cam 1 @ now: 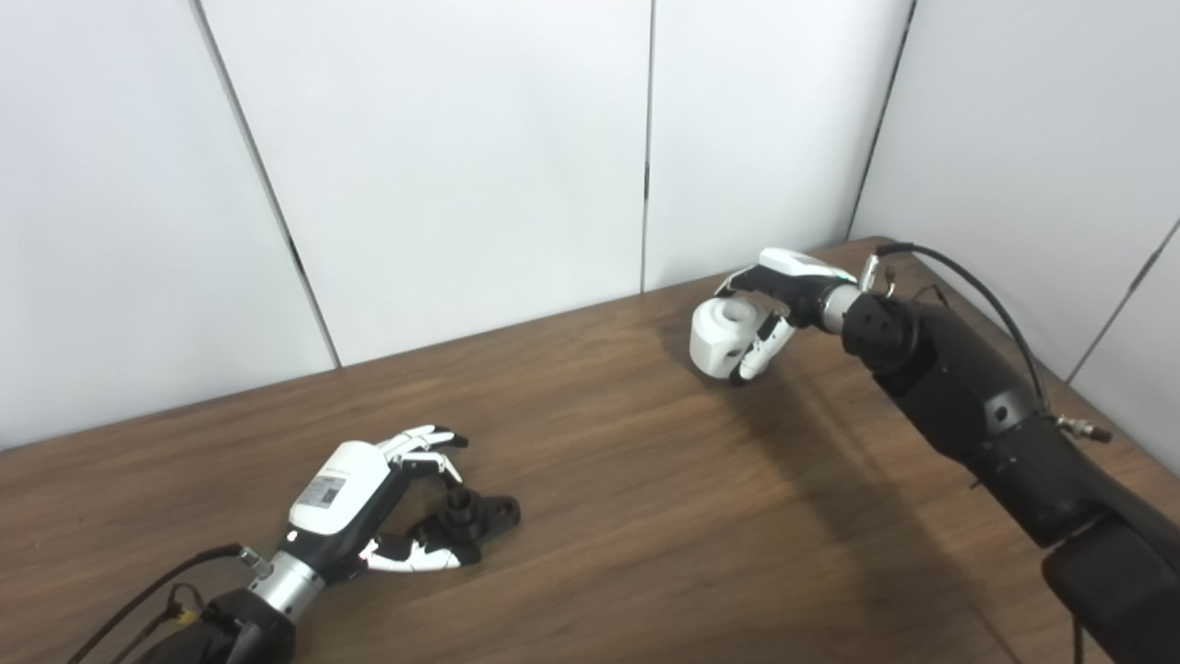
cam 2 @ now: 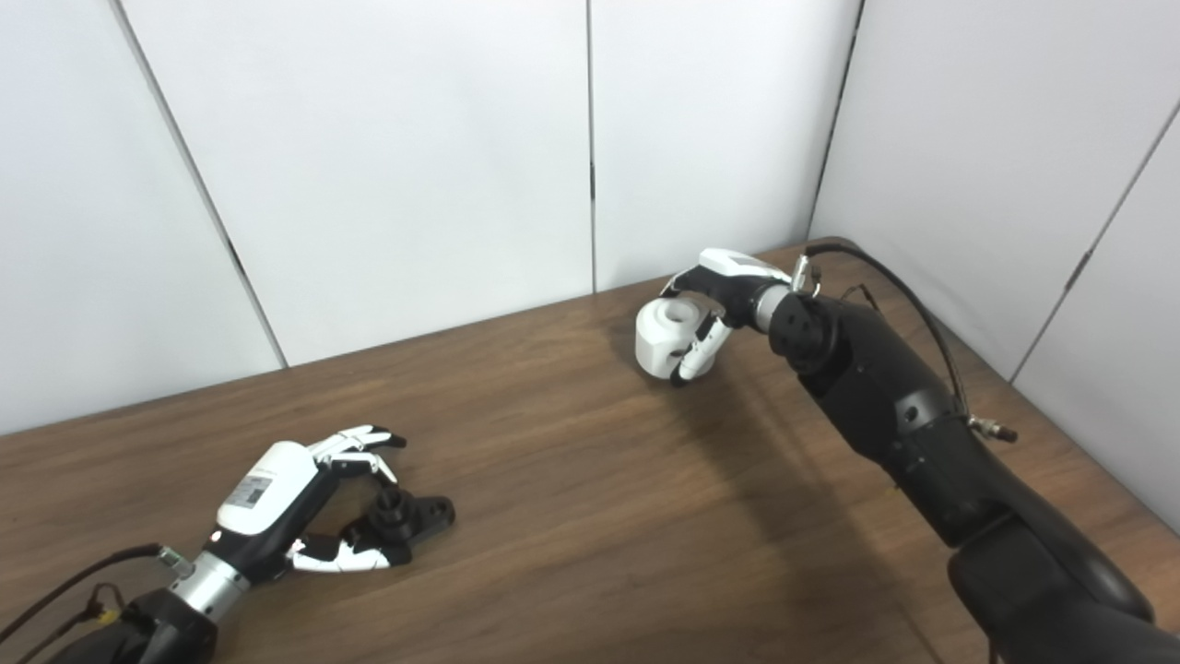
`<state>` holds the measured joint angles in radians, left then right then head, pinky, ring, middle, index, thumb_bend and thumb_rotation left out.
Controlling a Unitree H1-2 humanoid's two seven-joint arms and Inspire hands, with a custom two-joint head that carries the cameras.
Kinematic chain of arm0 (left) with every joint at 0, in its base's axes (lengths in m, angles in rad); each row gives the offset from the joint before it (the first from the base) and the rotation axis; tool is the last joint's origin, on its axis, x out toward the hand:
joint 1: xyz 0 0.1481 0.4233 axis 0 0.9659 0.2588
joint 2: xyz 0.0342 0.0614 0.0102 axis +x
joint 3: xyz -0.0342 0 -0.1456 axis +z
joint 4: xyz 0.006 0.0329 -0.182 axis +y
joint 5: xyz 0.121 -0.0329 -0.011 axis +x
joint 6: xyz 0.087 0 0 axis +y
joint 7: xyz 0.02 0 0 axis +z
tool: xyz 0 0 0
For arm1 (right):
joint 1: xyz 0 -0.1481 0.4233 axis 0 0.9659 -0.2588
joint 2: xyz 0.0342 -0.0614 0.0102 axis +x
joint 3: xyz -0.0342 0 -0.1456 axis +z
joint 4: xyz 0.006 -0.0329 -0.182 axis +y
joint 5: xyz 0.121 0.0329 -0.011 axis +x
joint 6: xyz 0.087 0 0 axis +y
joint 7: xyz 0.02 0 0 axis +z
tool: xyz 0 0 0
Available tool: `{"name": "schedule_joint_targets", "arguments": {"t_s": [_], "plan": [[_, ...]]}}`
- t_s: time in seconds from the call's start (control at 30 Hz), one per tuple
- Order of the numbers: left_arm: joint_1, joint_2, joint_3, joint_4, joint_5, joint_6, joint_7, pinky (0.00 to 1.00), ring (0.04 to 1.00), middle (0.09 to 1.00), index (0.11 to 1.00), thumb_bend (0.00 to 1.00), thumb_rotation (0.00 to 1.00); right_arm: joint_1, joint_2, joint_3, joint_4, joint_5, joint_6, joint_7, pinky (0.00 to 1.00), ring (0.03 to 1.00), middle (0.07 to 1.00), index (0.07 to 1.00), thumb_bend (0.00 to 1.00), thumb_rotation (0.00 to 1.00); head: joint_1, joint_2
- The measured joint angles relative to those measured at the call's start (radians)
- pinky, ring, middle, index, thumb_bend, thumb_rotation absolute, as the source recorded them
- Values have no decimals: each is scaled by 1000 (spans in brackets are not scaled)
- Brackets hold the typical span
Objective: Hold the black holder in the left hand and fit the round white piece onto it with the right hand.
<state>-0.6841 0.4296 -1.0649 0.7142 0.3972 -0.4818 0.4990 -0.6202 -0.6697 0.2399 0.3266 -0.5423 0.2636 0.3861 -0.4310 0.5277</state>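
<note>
The black holder (cam 1: pixel 475 515) lies on the wooden table (cam 1: pixel 599 480) at the lower left. My left hand (cam 1: pixel 369 503) sits around it with fingers spread above and thumb below; the index finger and thumb grip it between them. The round white piece (cam 1: pixel 724 337) is at the far right of the table, its hole facing up. My right hand (cam 1: pixel 774 300) is closed around it from the right, fingers over its top and front. I cannot tell whether the piece rests on the table or is just lifted. The same scene shows in the right eye view, with the holder (cam 2: pixel 406 518) and the white piece (cam 2: pixel 668 337).
White wall panels (cam 1: pixel 461 166) stand along the table's far edge and right side. My right arm (cam 1: pixel 977 415) stretches across the table's right part, with a cable looping over it. A cable trails from the left wrist at the bottom left.
</note>
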Motion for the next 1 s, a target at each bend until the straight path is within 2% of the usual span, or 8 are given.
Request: {"name": "schedule_joint_targets", "arguments": {"t_s": [0.1, 0.23, 0.3, 0.33, 0.43, 0.6, 1.0], "plan": [[0, 0, 0, 0, 0, 0, 0, 723, 870, 827, 489, 523, 73, 3, 1, -3, 1, 0, -11, -32, 841, 883, 862, 666, 786, 111, -2, 0], [0, 1, 0, 0, 0, 0, 0, 721, 868, 825, 489, 522, 73, 7, 4, -7, 13, -8, -64, -107, 816, 845, 815, 619, 787, 107, -2, 2], [0, 1, 0, 0, 0, 0, 0, 722, 869, 826, 489, 523, 72, 8, 5, -9, 23, -18, -84, -136, 774, 820, 797, 596, 769, 96, -3, 2], [0, 1, 0, 0, 0, 0, 0, 725, 871, 827, 489, 523, 72, 9, 7, -16, 26, -17, -93, -154, 766, 808, 787, 519, 585, 124, -3, 2], [1, 3, 0, -2, 0, 0, 0, 722, 872, 827, 489, 523, 72, 16, 26, -50, 32, -13, -112, -203, 772, 805, 775, 495, 533, 132, -3, 5], [1, 4, -1, -3, 0, 0, 0, 714, 868, 826, 489, 523, 73, 34, 42, -62, 32, -23, -126, -269, 752, 777, 726, 485, 519, 130, -3, 8], [2, 6, -1, -5, 0, 0, 2, 715, 866, 823, 489, 523, 72, 50, 41, -82, 34, -34, -161, -310, 739, 762, 710, 484, 519, 129, 0, 15]]}}
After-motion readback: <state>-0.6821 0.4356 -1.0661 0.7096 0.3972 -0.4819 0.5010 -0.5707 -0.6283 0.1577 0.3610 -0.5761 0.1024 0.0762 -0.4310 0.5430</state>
